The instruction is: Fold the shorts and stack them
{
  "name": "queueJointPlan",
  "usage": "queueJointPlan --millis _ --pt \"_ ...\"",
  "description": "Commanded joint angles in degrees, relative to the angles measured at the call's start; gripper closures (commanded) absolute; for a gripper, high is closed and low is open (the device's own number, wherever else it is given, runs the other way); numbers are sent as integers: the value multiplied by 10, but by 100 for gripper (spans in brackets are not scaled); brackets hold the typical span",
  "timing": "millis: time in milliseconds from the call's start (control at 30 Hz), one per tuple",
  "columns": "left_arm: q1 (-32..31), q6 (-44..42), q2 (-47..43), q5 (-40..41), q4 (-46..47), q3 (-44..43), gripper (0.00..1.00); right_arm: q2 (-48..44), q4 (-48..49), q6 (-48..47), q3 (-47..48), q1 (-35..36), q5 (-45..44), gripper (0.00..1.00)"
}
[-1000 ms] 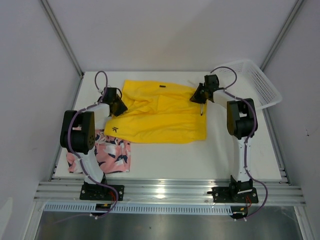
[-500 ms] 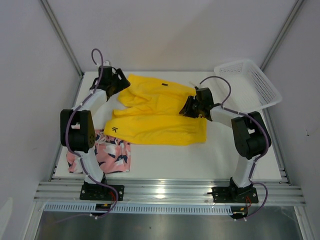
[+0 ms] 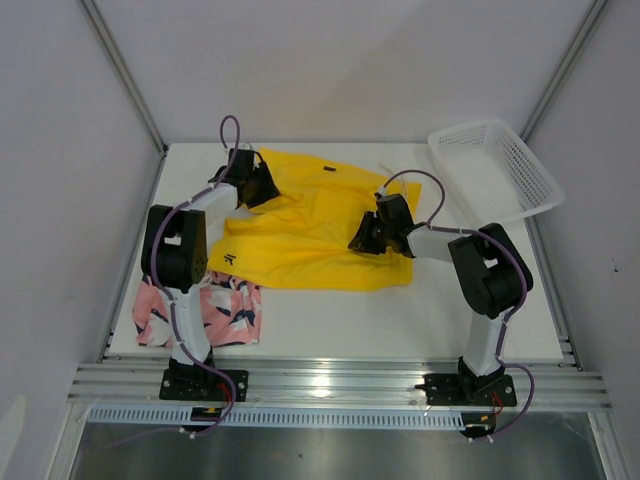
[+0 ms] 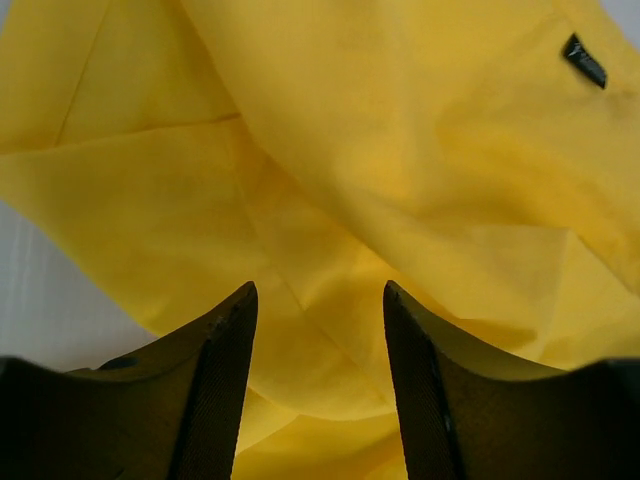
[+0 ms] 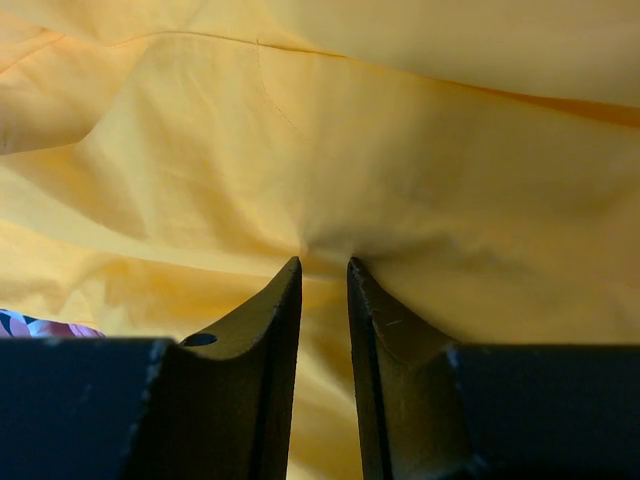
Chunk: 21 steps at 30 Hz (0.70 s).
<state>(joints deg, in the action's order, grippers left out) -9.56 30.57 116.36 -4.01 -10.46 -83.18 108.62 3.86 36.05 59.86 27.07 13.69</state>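
We judge the job to be less than half done. The pink shorts (image 3: pixel 232 312) lie in a compact, flat shape at the near left of the counter (image 3: pixel 400 320), partly hidden by the left arm, and look folded. The yellow shorts (image 3: pixel 320 225) are spread across the middle and back of the counter, rumpled, with 1 flap turned over along the far side. They need more folding, and the 2 pairs are side by side, so nothing is stacked yet.

The left claw (image 4: pixel 318 292) sits over the far left corner of the yellow shorts with its jaws clearly parted and nothing between them (only cloth below). The right claw (image 5: pixel 323 265) is at the right-hand middle of the same pair, jaws nearly together, tips on the cloth where a pucker gathers. We cannot tell whether that pucker is truly gripped.
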Motion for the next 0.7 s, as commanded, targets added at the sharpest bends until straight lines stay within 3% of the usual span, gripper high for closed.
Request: queueJointPlan --millis 0,167,300,367,533,667 --pt "3 16 -18 23 13 6 44 13 20 2 -2 0 -19 73" --pt "2 6 0 31 -5 -16 45 17 20 2 2 1 -18 73" --pt "1 -9 32 37 -24 -53 25 20 24 2 2 2 -14 73" --pt "0 -10 46 37 -25 -64 25 22 25 2 2 1 -11 74" --pt "-5 -13 78 54 -28 -87 27 21 26 2 1 2 -11 74" --pt "-10 -25 101 63 -42 -119 39 21 26 2 1 1 -10 75"
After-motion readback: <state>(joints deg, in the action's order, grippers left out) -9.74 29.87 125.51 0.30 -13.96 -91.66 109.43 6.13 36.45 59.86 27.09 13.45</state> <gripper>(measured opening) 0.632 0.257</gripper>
